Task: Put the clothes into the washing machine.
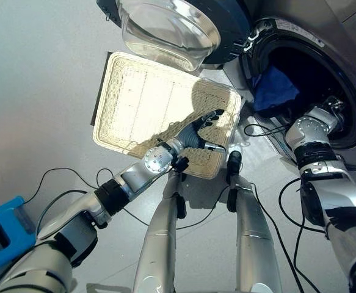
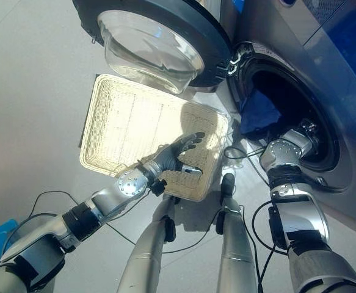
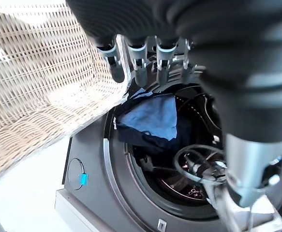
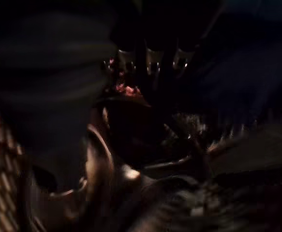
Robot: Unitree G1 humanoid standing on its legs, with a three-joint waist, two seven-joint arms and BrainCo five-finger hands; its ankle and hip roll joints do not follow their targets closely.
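Observation:
A blue cloth (image 1: 274,89) lies bunched at the near lip of the washing machine's drum opening (image 1: 315,67); the left wrist view also shows this cloth (image 3: 153,118) inside the drum. My right arm reaches into the drum up to the wrist (image 1: 312,131). Its hand (image 4: 149,62) is in the dark there and its fingers are unclear. My left hand (image 1: 195,134) hovers open, fingers straight, over the near right corner of the pale wicker basket (image 1: 135,101). The basket lies on the floor with nothing in it.
The machine's round glass door (image 1: 171,27) stands swung open above the basket's far edge. A blue box (image 1: 0,235) sits on the grey floor at the lower left.

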